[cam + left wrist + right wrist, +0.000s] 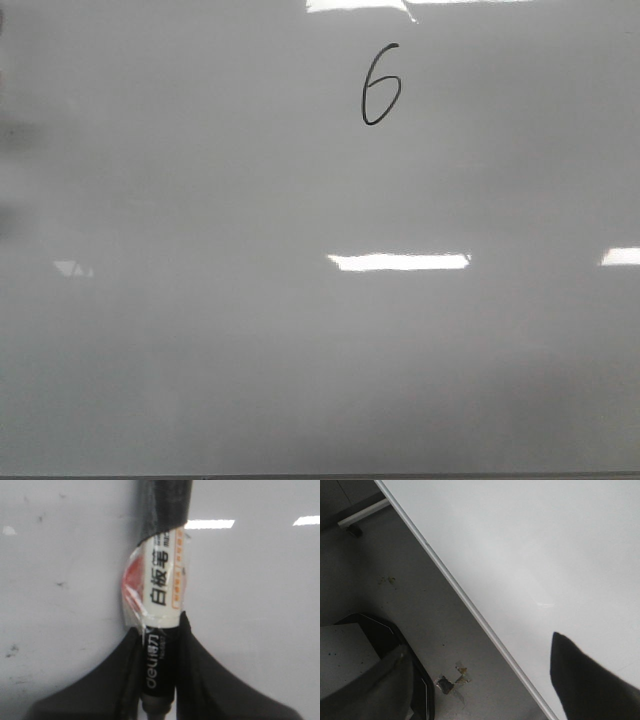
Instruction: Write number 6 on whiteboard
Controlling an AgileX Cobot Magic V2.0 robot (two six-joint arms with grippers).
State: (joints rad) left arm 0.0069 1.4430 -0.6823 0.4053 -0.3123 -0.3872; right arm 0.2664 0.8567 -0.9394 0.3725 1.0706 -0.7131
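**Black 6 on board; left gripper clamped on marker**

The large glossy pale grey-white whiteboard [200, 350] fills the front view, with bright rectangular glare patches across its middle and top edge. In the right wrist view the whiteboard [545, 545] lies under the gripper, its thin metal edge running diagonally; past that edge, well apart from the fingers, is grey stained floor [420, 615].

The thin-lined black handwritten number 6 [380, 87] sits in the upper centre of the board in the front view, with a curved top stroke and closed lower loop. Neither wrist view shows it, so its place relative to either gripper cannot be told.

The left gripper [160, 680] is closed tight around a black-and-white whiteboard marker [162, 585], taped with clear film, which runs out from between the dark fingers over the board.

Of the right gripper [485, 690], two dark fingers [585, 680] stand widely separated, nothing between them.
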